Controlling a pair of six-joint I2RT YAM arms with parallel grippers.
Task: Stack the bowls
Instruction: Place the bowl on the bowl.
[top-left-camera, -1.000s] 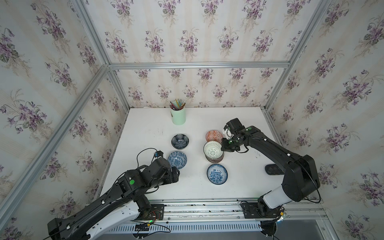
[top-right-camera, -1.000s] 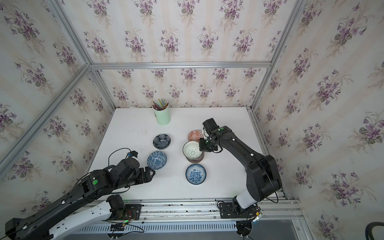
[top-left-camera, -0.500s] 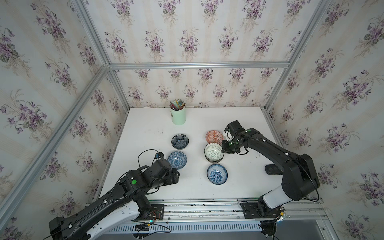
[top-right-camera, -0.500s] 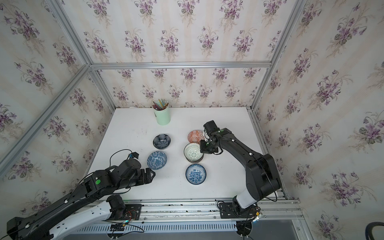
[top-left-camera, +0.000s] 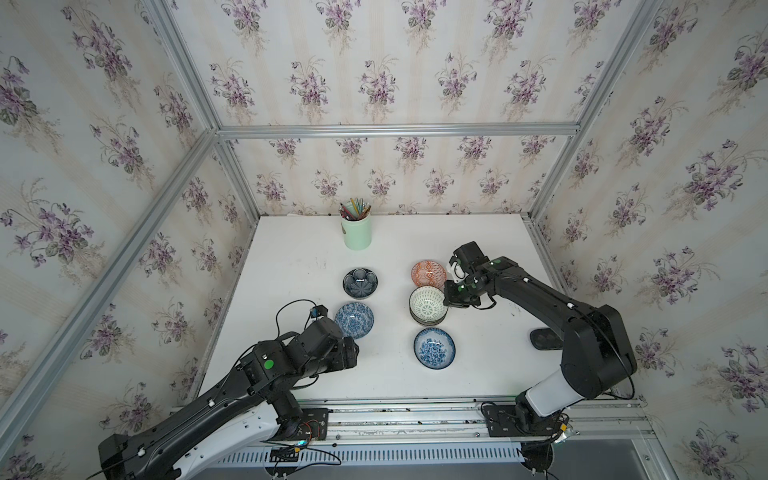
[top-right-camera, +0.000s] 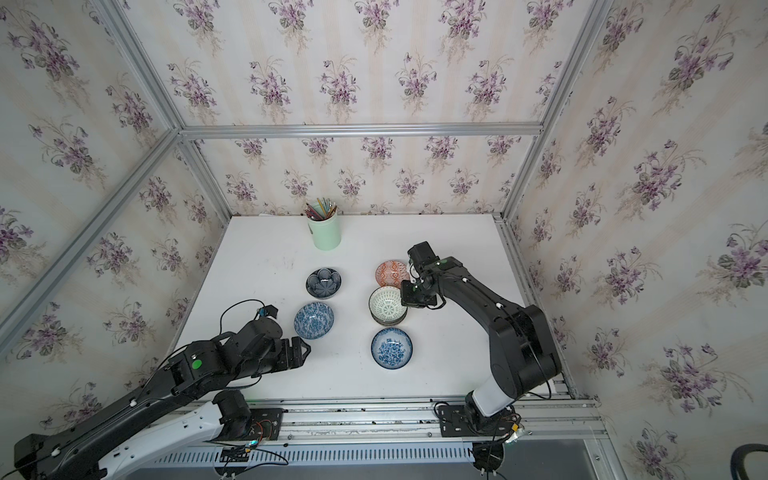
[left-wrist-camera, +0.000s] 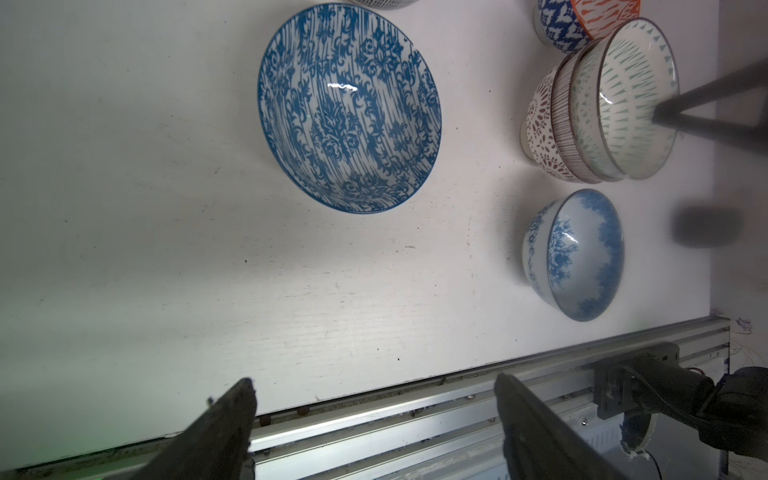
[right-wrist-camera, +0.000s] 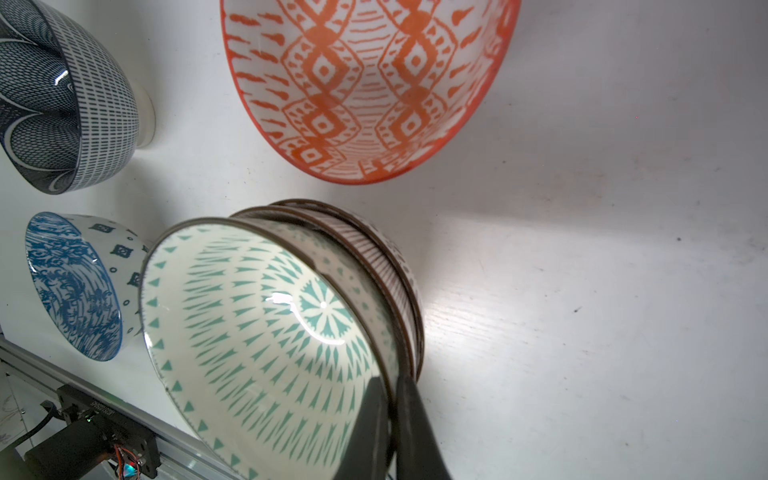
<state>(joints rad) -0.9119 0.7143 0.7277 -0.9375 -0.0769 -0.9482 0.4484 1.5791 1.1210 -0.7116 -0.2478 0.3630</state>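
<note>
Leftmost, the left gripper (left-wrist-camera: 374, 382) hangs over the near edge of the table (top-left-camera: 291, 266) with its fingers spread wide, gripping nothing. Just beyond it sits a blue patterned bowl (top-left-camera: 354, 320), with a navy bowl (top-left-camera: 360, 283) behind. Further right, an orange bowl (top-left-camera: 428, 274), a stack of three bowls (top-left-camera: 428, 305) and a pale floral bowl (top-left-camera: 434, 348) stand in a row. The right gripper (right-wrist-camera: 390, 399) pinches the rim of the stack's top bowl (right-wrist-camera: 257, 324), white with teal marks.

My left gripper (left-wrist-camera: 374, 380) wide apart and empty; my right gripper (right-wrist-camera: 390, 380) tight on the rim of the top bowl (right-wrist-camera: 249, 332).
</note>
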